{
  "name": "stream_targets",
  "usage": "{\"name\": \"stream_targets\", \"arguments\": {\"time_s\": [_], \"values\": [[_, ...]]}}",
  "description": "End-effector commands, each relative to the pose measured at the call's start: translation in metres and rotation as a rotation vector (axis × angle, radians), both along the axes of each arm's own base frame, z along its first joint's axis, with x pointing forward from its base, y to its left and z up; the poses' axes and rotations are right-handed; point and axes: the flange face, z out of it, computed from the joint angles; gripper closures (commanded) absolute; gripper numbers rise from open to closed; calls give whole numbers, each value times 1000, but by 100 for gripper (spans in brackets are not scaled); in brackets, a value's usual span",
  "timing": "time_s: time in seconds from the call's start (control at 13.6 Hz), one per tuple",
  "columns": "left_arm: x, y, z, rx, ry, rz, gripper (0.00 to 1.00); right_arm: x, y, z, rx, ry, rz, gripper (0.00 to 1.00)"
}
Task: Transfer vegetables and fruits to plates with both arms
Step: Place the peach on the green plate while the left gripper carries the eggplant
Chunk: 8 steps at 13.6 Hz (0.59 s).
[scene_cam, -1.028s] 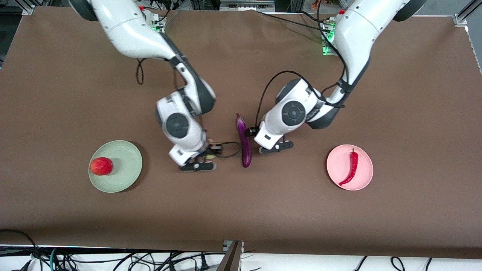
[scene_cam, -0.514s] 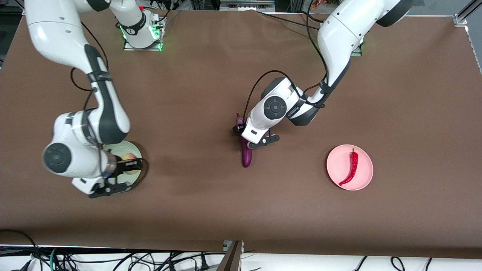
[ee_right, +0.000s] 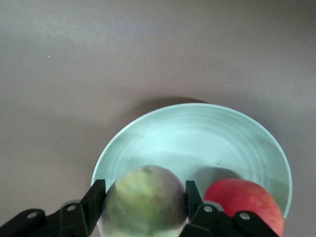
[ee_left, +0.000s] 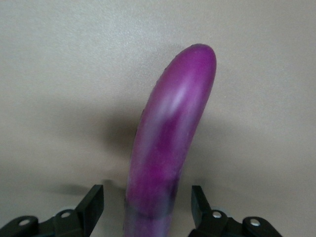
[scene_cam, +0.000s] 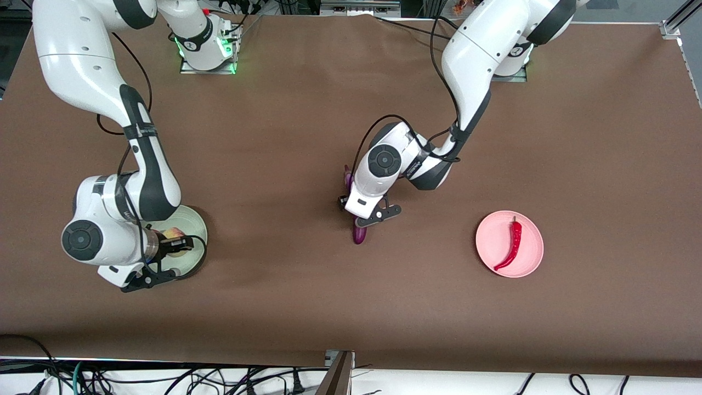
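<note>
While working over the brown table (scene_cam: 603,137), treat both arms as busy with separate steps.

At the right arm's end, over the pale green plate (ee_right: 163,133): right gripper (ee_right: 144,187) clamped on the yellowish-green peach (ee_right: 143,200), low over the plate's bare part and just beside the red apple (ee_right: 242,197) already resting there. Lower until the peach sits on the plate, then release gently; keep clear of the apple so neither fruit rolls toward the rim.

Mid-table, between the two plates: left gripper (ee_left: 146,197) down around the purple eggplant (ee_left: 173,133), fingers (ee_left: 94,202) parted on either side with a sliver of gap showing, so not gripping yet. Close squarely across the body, not the tapering end; glossy skin likely slippery, so squeeze firmly before lifting. Keep it level on the way to the pale pink plate (scene_cam: 493,233), and lay it alongside the red chili (scene_cam: 514,244) rather than on it.
</note>
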Motion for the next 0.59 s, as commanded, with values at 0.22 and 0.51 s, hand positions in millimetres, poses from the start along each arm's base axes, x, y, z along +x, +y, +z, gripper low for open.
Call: {"name": "stream_targets", "arguments": {"time_s": [0.22, 0.51], "values": [[45, 46, 25, 19, -9, 16, 100, -4, -5, -27, -8, -2, 6, 90], [79, 127, 87, 38, 66, -208, 100, -7, -10, -37, -7, 0, 0, 89]]}}
